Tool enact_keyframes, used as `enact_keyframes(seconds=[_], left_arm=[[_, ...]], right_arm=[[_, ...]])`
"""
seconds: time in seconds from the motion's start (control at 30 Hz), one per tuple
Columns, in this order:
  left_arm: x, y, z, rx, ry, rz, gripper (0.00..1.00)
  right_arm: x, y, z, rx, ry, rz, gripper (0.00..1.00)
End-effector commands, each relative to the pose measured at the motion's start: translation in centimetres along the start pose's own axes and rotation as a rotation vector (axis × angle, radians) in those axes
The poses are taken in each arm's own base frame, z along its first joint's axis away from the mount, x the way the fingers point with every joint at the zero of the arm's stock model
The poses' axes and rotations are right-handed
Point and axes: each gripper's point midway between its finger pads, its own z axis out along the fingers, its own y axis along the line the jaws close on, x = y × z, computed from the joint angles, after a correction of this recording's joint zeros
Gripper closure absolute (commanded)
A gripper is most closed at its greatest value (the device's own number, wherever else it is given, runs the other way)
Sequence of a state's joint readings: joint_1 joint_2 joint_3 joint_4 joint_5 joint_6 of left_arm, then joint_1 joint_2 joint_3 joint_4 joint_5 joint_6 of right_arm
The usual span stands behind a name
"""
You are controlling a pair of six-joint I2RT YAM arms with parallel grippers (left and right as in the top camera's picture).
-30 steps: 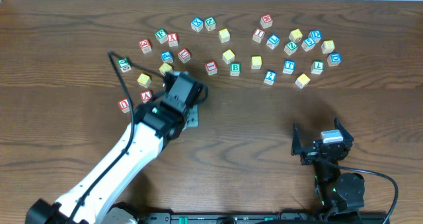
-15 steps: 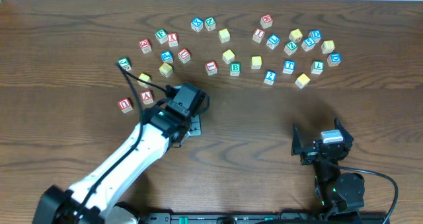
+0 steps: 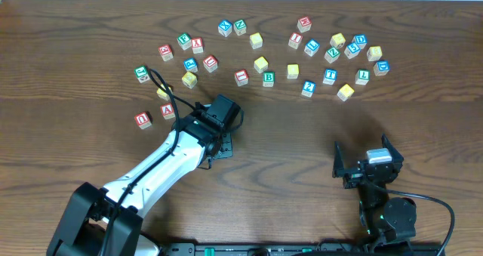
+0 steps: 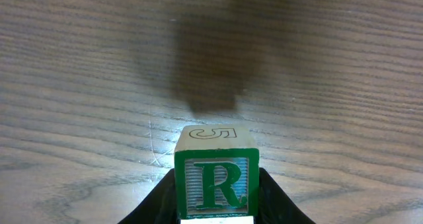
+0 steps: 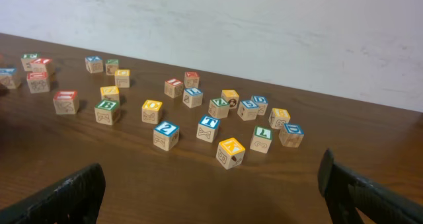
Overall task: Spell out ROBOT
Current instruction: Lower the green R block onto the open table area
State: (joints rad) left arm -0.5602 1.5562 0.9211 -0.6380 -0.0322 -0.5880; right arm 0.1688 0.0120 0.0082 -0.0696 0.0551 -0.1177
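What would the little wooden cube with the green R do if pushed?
The small wooden cube with the green R would probably slide, not roll: its faces look flat and square. Being small and wooden, it is likely stiff and light. The left gripper is shut on it; smooth painted sides might slip slightly.

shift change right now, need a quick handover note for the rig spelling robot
The left end effector is shut on the green R cube, over bare table in front of the cluster.
The right end effector is open and empty, idle at the near right.
The green B cube, blue T cube and several yellow-topped cubes sit in the cluster.
Done: R picked up; nothing laid in a row yet.
Left: place R, then O, B, O, T.
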Motion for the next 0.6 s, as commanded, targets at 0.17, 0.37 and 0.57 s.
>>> enact_keyframes(seconds=[0.17, 0.37, 0.57], left_arm=[[0.17, 0.33, 0.28, -0.017, 0.002, -0.010, 0.91], [0.08, 0.44, 0.28, -0.024, -0.003, -0.010, 0.91], [-0.18, 0.62, 0.29, -0.035, -0.018, -0.011, 0.91]], right_arm=[[0.06, -0.18, -0.01, 0.006, -0.001, -0.010, 0.01], [0.06, -0.18, -0.01, 0.006, -0.001, -0.010, 0.01], [0.06, -0.18, -0.01, 0.006, -0.001, -0.010, 0.01]])
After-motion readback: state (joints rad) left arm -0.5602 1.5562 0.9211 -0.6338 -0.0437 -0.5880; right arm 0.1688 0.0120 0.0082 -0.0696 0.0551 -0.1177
